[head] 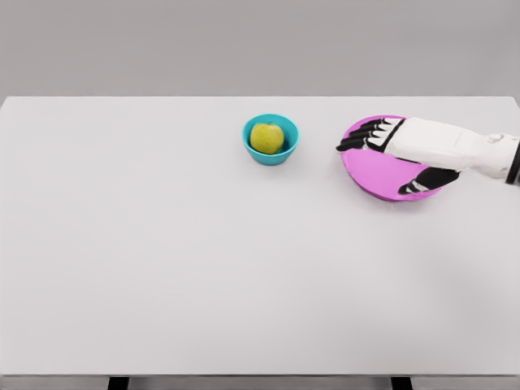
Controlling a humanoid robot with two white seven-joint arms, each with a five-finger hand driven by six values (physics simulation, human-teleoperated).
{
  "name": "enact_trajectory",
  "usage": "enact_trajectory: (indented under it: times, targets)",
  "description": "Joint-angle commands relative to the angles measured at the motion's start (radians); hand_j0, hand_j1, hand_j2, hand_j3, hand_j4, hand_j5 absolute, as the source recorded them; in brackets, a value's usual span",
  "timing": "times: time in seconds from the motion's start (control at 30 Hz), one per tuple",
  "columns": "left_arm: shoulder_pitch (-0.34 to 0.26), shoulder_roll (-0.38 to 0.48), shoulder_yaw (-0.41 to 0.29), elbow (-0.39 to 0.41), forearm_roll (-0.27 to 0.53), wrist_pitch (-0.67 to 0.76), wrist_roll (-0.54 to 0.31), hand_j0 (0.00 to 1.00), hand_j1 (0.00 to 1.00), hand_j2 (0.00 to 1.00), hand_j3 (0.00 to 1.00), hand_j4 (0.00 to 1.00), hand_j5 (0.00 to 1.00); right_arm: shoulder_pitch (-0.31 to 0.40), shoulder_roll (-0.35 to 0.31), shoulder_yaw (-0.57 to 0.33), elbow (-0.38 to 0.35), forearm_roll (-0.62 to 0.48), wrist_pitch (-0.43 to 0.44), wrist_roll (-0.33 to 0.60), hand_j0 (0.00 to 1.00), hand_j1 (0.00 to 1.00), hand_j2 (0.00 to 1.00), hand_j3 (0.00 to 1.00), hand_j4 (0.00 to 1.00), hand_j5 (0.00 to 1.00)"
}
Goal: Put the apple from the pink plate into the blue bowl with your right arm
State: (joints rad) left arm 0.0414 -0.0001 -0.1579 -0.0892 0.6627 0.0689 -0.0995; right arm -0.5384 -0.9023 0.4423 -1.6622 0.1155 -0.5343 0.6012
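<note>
Now the yellow-green apple [266,137], round and smooth, sits in the blue bowl [270,154] well left of the right hand [390,158], which hovers over the pink plate [375,172] on the desk [203,268], fingers spread and empty.

A wide white counter [203,268] fills most of the frame, from the left edge to the right edge. Behind it, in the upper part, stands a plain grey wall [244,45]. At the bottom edge, two dark supports [119,383] show under the counter.
</note>
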Motion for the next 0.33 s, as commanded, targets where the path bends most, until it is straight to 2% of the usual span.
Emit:
enact_trajectory:
  times: [0.0,0.13,0.3]
  targets:
    - [0.0,0.0,0.0,0.0,0.0,0.0,0.0,1.0,1.0,1.0,1.0,1.0,1.0,0.0,0.013,-0.143,-0.004,-0.014,-0.018,0.01,1.0,1.0,1.0,1.0,1.0,1.0]
    - [0.0,0.0,0.001,-0.001,0.002,-0.001,0.0,1.0,1.0,1.0,1.0,1.0,1.0,0.0,0.017,-0.136,-0.004,-0.014,0.014,0.01,1.0,1.0,1.0,1.0,1.0,1.0]
    - [-0.017,0.0,0.001,-0.001,0.002,-0.001,0.0,1.0,1.0,1.0,1.0,1.0,1.0,0.003,0.009,-0.057,-0.011,-0.011,0.024,0.01,1.0,1.0,1.0,1.0,1.0,1.0]
